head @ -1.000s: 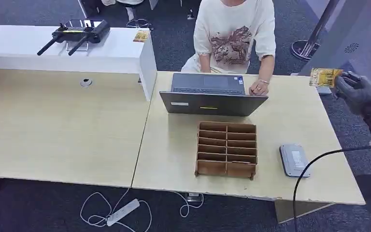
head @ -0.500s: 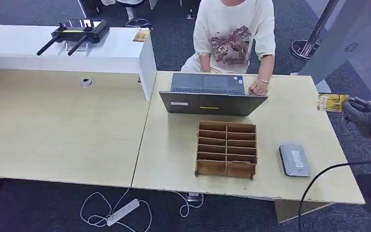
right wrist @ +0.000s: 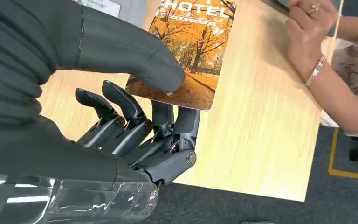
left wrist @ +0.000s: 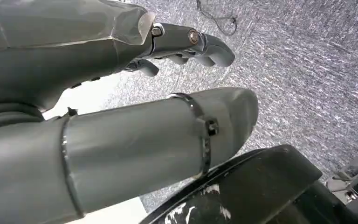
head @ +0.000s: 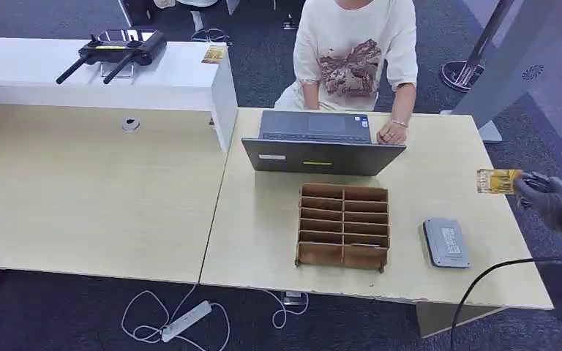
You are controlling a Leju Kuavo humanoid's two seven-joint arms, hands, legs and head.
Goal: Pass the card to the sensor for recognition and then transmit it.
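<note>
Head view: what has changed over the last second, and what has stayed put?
The right robot hand, gripping the card throughout, carried it down from beyond the table's far right corner toward the grey sensor. Nothing was released. Sensor, wooden organizer, laptop and seated person stayed in place.

The card (right wrist: 186, 51) reads "HOTEL" at its top.

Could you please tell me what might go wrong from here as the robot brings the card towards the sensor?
The right hand holds the card by one end only, pinched under the thumb, so it may slip or twist on the way. The card hangs above the table's right edge; if dropped, it might land on the floor. The grey sensor lies flat near the wooden organiser, so an overshoot could knock against it.
</note>
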